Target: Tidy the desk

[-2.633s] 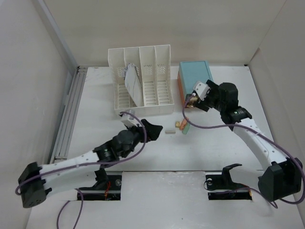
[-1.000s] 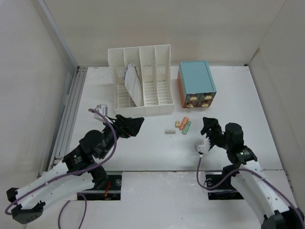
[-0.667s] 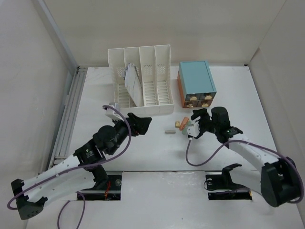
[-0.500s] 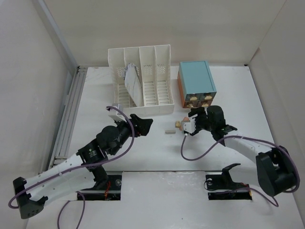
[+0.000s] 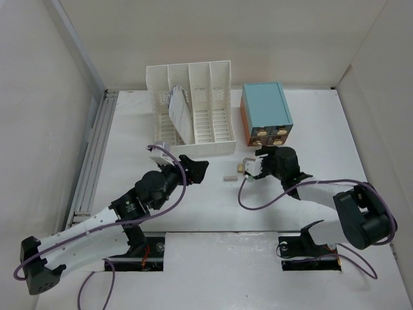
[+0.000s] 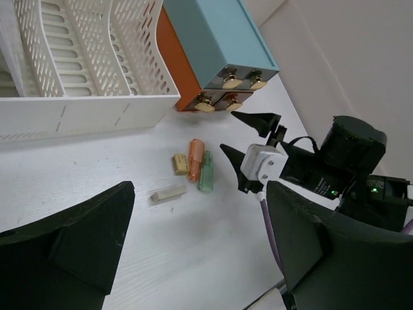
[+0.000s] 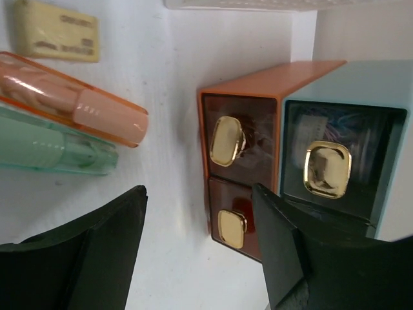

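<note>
The desk (image 5: pixel 310 129) is a white tabletop. Near its middle lie a beige stick eraser (image 6: pixel 168 192), a yellow eraser (image 6: pixel 181 164), an orange tube (image 6: pixel 195 151) and a green tube (image 6: pixel 206 170). My right gripper (image 5: pixel 257 163) hovers open just right of these, pointing at the drawer box (image 5: pixel 266 110), with nothing between its fingers (image 7: pixel 90 258). In the right wrist view the orange tube (image 7: pixel 71 97) and green tube (image 7: pixel 51 152) lie at the left. My left gripper (image 5: pixel 197 169) stands open and empty, left of the beige eraser (image 5: pixel 228 176).
A white slotted file rack (image 5: pixel 193 110) with papers stands at the back. The teal and orange drawer box (image 7: pixel 242 148) has gold knobs, its drawers shut. A grey rail (image 5: pixel 93 155) runs along the left edge. Walls close in on three sides.
The right arm came down to the small items before the drawer box, its jaws narrowing a little. The left arm rose a little.
</note>
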### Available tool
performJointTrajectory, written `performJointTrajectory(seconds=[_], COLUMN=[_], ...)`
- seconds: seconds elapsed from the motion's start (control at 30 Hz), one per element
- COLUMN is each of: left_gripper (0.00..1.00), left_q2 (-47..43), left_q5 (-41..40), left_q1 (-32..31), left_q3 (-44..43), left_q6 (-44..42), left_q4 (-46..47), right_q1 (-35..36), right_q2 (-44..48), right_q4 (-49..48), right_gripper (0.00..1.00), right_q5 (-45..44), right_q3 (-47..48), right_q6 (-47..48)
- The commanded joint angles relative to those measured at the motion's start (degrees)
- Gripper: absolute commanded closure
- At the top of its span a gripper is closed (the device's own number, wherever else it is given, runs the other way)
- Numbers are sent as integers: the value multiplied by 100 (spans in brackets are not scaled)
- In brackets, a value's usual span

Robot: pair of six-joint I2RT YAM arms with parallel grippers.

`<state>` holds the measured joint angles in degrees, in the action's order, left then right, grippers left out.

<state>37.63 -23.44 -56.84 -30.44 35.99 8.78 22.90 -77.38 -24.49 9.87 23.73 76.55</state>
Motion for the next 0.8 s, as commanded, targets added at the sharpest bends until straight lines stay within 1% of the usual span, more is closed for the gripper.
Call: performJointTrajectory(seconds=[0.0,0.03,0.07,0.1,0.13,0.17,0.2,0.23,0.3,0.33,0.37,0.4,0.43,0.47,0.5,0.57,0.6,0.63,0.67,0.7,0.77], left_gripper=[19,19,19,19,19,20,20,23,23,23,23,24,24,24,24,24,24,25,25,25,25], left_q2=[305,307,559,683,824,1112,1263,1439,1921,2072,2195,2370,2372,2442,2442,2390,2390,2311,2215,2153,1925], left_q5=[-117,-117,310,584,873,1198,1793,1991,2316,2370,2371,2431,2371,2284,2213,2160,2160,2160,2229,2230,2230], left_q1=[120,225,530,716,892,1068,1322,1403,1456,1456,1456,1378,1255,1185,1123,1052,1052,1000,999,999,999], left_q3=[99,99,99,99,99,178,283,284,284,223,222,222,222,170,170,117,117,117,178,178,310], left_q6=[136,232,338,617,811,987,1163,1583,1858,1981,2113,2201,2280,2281,2281,2228,2228,2167,2167,2167,2114], left_q4=[414,414,588,712,879,1394,1695,1959,2564,2707,2874,3250,3349,3402,3403,3403,3403,3403,3403,3403,3316], right_q1=[-22,-22,-22,-22,-22,-22,48,101,179,250,251,251,329,330,330,382,382,382,382,234,-12], right_q2=[4,4,65,66,161,293,364,425,618,672,724,838,909,962,962,1076,1129,1260,1357,1471,1734], right_q4=[-234,-66,31,110,433,610,769,1162,1481,1639,2067,2297,2500,3006,3307,3888,4326,4504,4645,4803,5110], right_gripper=[29,29,29,29,29,29,29,29,29,29,30,30,30,30,30,30,26,19,5,0,0], right_q5=[-283,-284,-362,-415,-416,-416,-476,-477,-634,-635,-635,-635,-635,-635,-635,-583,-583,-504,-503,-312,180], right_q3=[526,632,712,782,852,975,976,1072,1230,1301,1406,1616,1731,1871,2221,2557,2689,2881,2944,2997,3295], right_q6=[-482,-597,-720,-825,-905,-1079,-1168,-1265,-1704,-1871,-2029,-2361,-2573,-2775,-3221,-3689,-3953,-4416,-4656,-4919,-5088])
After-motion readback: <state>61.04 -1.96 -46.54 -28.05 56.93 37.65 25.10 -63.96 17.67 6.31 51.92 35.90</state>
